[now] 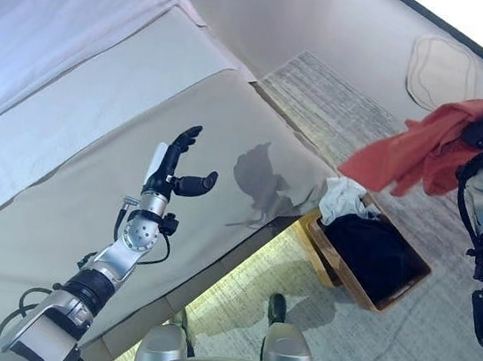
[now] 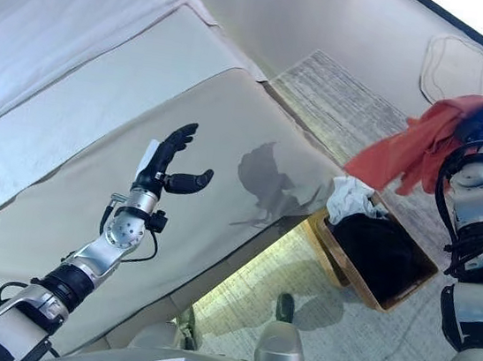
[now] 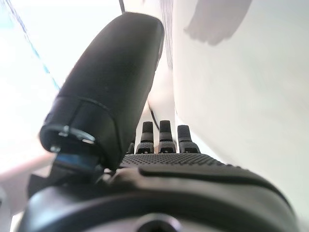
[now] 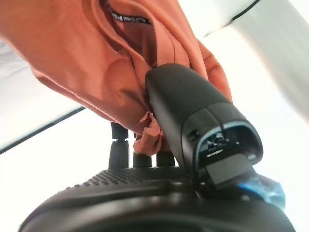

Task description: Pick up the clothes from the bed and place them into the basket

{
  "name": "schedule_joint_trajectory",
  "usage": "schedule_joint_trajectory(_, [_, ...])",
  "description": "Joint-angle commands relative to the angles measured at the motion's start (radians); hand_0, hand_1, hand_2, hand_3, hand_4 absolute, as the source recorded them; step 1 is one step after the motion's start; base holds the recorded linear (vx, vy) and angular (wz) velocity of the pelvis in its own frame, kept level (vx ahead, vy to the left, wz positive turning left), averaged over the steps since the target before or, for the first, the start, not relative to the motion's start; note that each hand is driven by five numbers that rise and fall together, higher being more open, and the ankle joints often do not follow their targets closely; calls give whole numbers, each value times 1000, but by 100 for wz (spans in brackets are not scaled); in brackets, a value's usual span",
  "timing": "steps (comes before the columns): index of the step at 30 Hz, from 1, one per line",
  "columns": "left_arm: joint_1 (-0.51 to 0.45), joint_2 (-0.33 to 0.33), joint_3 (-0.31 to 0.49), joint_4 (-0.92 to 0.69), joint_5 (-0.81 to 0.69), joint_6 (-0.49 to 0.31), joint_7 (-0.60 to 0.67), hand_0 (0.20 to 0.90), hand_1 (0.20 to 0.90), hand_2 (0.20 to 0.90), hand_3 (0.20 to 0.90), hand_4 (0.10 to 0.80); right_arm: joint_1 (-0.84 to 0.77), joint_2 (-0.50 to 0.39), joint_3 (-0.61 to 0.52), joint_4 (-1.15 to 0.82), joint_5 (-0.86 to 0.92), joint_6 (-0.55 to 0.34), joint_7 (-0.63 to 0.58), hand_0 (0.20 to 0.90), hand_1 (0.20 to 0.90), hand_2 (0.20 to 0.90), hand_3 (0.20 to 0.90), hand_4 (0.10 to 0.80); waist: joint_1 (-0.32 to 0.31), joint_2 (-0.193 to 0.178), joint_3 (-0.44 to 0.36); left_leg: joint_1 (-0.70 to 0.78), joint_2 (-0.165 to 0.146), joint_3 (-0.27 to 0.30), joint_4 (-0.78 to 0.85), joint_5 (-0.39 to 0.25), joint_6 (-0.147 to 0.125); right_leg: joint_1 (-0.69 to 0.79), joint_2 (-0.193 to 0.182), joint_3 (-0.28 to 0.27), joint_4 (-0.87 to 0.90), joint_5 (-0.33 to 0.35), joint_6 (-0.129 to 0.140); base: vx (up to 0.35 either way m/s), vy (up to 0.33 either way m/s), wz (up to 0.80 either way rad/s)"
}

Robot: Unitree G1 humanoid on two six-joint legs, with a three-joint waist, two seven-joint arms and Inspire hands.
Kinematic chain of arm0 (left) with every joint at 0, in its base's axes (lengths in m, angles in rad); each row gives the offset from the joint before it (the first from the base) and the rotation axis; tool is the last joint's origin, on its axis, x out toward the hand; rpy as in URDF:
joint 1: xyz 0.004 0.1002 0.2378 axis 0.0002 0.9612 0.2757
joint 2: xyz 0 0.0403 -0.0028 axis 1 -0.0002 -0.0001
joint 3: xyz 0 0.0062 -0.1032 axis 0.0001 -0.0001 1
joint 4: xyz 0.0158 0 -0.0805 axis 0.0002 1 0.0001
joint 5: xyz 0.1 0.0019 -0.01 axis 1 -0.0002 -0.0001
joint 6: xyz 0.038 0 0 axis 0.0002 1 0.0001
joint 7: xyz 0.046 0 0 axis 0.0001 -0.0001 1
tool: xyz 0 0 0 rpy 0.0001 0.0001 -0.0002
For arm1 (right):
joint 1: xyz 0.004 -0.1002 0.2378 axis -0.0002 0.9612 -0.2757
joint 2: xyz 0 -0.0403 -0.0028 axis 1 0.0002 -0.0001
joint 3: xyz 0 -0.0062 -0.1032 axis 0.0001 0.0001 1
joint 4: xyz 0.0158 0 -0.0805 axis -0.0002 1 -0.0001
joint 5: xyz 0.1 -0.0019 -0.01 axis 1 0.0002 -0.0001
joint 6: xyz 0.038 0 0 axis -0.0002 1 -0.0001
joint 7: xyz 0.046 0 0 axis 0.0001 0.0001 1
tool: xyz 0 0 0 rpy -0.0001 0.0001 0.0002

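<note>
Orange-red garment (image 1: 423,151) hangs from your right robot hand (image 4: 193,116), thumb & fingers pinched on the cloth, up over the floor just beyond the basket (image 1: 373,260). Basket sits on the rug beside the bed (image 1: 97,126), w/ dark & white clothes (image 1: 342,197) inside. Left robot hand (image 1: 176,167) hovers over the bed, fingers relaxed, holding nothing.

place: home bedroom | evidence: made bed (image 1: 103,82) with white sheet, upper left | grey rug (image 1: 340,105) on floor, centre right | wooden laundry basket (image 1: 365,290) beside bed, lower right
</note>
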Motion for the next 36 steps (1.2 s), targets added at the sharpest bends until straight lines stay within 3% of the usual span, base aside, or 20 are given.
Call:
schedule_joint_trajectory(1, [-35,-28,-41,16,22,-96,9,900,900,900,900,800,-19,-127,8,17,-10,-75,-33,300,300,300,200,100,23,1,-163,-30,20,-14,43,-109,-28,-81,79,-8,73,-51,-56,10,-35,-9])
schedule_joint_trajectory(13, [-79,-58,-66,53,14,-103,22,900,900,900,900,800,19,-139,-15,117,19,-80,2,300,300,300,200,100,-16,28,-152,-13,29,11,-2,-85,-60,-100,104,11,25,-27,-64,-3,-50,-5])
schedule_joint_trajectory(34, [-88,-70,-86,35,-5,-96,22,900,900,900,900,800,76,-107,-42,191,10,-88,2,300,300,300,200,100,-40,128,-111,-44,31,19,-5,-28,-89,-119,96,-7,9,-32,-71,3,-21,0])
schedule_joint_trajectory(35, [-87,-70,-85,33,-5,-97,20,900,900,900,900,800,77,-106,-42,192,9,-87,-2,382,382,382,296,196,-39,129,-110,-44,32,20,-5,-26,-90,-119,96,-8,8,-32,-71,0,0,0])
schedule_joint_trajectory(36, [-85,-70,-87,32,-5,-99,22,900,900,900,900,800,77,-105,-42,193,8,-88,-8,592,592,592,540,440,-38,131,-108,-46,32,19,-5,-24,-90,-119,96,-8,8,-32,-72,0,0,0])
